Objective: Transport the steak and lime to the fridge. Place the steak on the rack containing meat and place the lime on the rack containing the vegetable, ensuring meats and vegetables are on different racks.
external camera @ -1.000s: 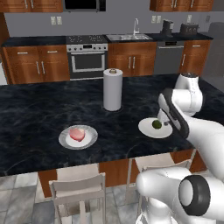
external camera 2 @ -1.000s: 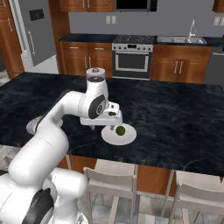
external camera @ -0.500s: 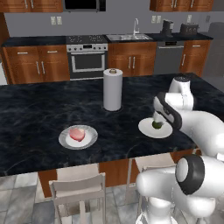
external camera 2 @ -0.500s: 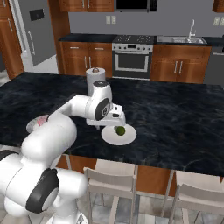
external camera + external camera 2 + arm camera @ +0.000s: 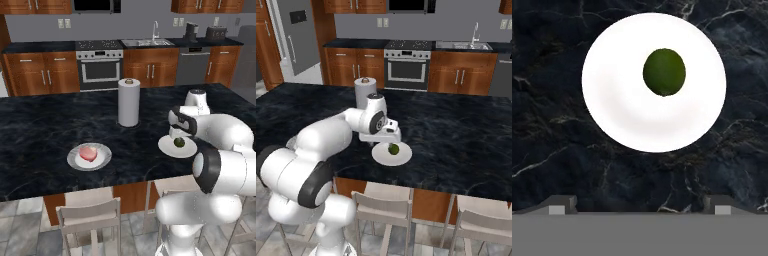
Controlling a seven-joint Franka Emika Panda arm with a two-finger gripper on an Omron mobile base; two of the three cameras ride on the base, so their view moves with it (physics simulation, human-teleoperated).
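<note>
The lime is lying on a small white plate on the black marble counter, and it is sitting off the middle of this plate, not at its centre. In the left base view the same lime and its plate are on the right part of the counter, near the front edge, and the white arm is bending over them. The gripper is hovering above the plate and is not touching the lime; its two dark fingertips are standing wide apart, with nothing between them. In the right base view the gripper is hanging behind and to the left of the lime, which is resting on the plate close to the near edge of the counter. The steak is lying on a second, greyish plate well to the left of the lime, also on the near side of the counter. A white paper towel roll is standing upright farther back, between the two plates and behind them. On the far wall a steel oven is sitting between brown wooden cabinets, and a sink with a tap is to the right of it. At least three light chairs are standing at the near side of the counter.
</note>
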